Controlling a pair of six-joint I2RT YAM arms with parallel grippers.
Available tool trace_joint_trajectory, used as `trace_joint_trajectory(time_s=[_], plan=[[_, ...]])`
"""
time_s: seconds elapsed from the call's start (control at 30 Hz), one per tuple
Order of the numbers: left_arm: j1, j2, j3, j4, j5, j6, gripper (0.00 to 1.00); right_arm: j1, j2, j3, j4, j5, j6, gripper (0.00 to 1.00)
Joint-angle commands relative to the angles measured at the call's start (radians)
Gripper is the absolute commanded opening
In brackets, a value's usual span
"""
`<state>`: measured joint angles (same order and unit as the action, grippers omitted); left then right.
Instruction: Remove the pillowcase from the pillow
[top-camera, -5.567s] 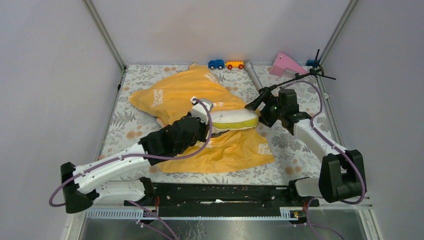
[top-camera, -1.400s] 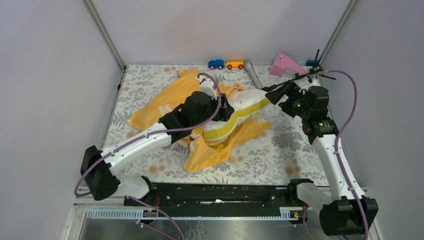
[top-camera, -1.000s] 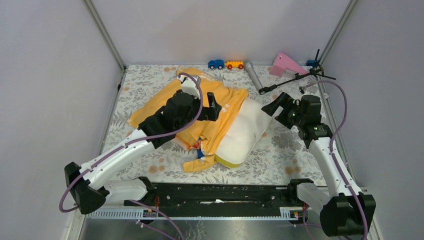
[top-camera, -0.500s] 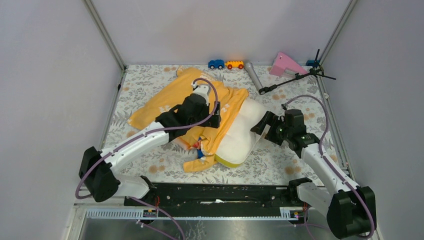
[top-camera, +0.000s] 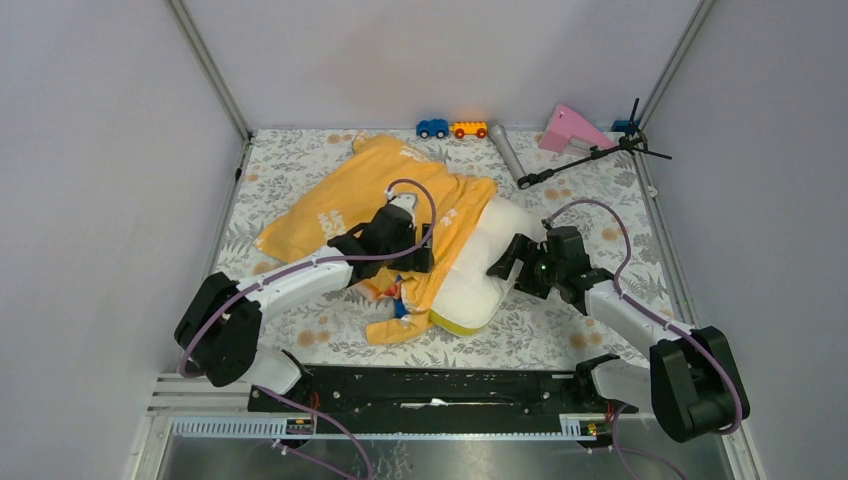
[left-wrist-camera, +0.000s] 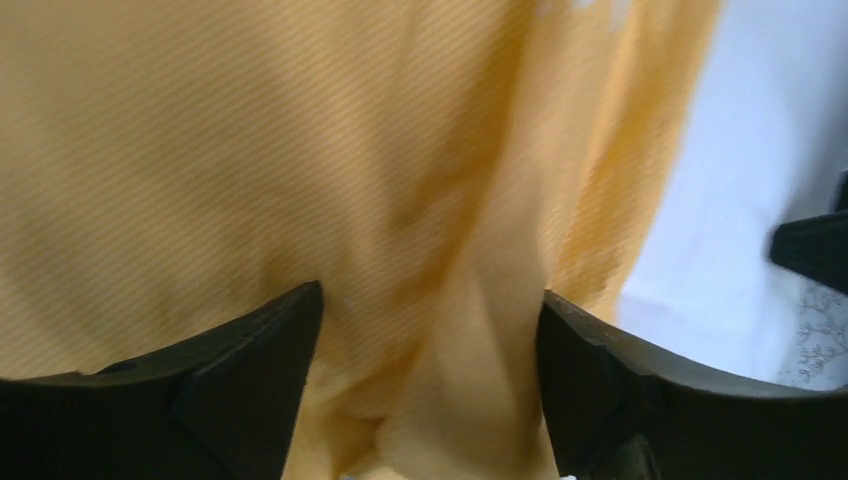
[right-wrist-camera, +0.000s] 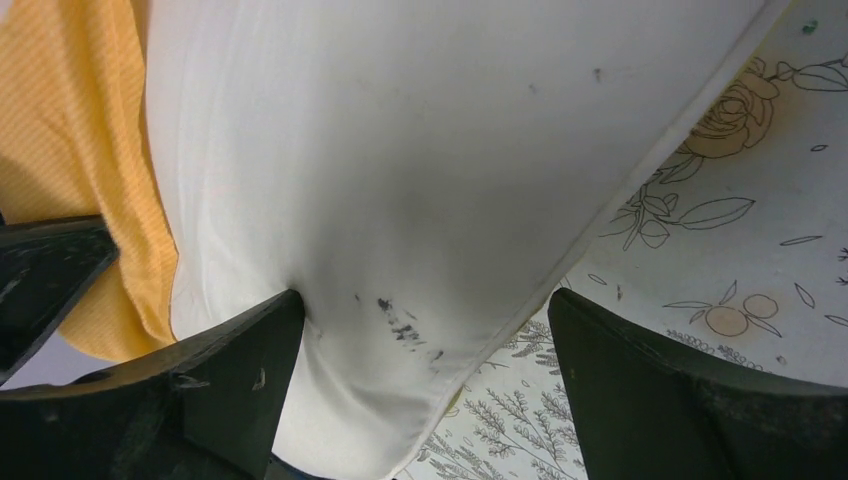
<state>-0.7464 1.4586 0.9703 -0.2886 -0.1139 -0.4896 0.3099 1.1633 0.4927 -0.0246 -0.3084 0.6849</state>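
Two claws are held wide open, with nothing gripped. Orange pillowcase (left-wrist-camera: 250, 150) fabric is seen bunched between the fingers of the left claw (left-wrist-camera: 428, 300). The edge of the white pillow (right-wrist-camera: 400, 150) is straddled by the right claw (right-wrist-camera: 425, 300). Between the claws, the pillow is laid on the worktop (top-camera: 590, 200), its left side overlapped by the pillowcase, which is spread beyond the left claw.

Plain pale lilac walls (top-camera: 100, 150) close round three sides of the flower-printed bench (top-camera: 590, 200). Slim metal posts (top-camera: 212, 75) rise at the back corners, under soft, even light.
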Motion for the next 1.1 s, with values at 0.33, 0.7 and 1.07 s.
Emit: trace_joint_trajectory(time_s=[0.33,0.7,1.07], plan=[[0.274,-0.238,-0.363,0.321,0.109,-0.219,0.0,0.014,-0.07,0.093,-0.109,0.241,-0.068,0.0],[0.481,-0.626,-0.516,0.149,-0.193,-0.417,0.0,-0.008,-0.311,0.15,-0.281,0.694,-0.028,0.0],[0.516,-0.728,-0.546,0.191,-0.143,-0.379,0.0,-0.029,-0.255,0.169,-0.239,0.544,-0.118,0.03]])
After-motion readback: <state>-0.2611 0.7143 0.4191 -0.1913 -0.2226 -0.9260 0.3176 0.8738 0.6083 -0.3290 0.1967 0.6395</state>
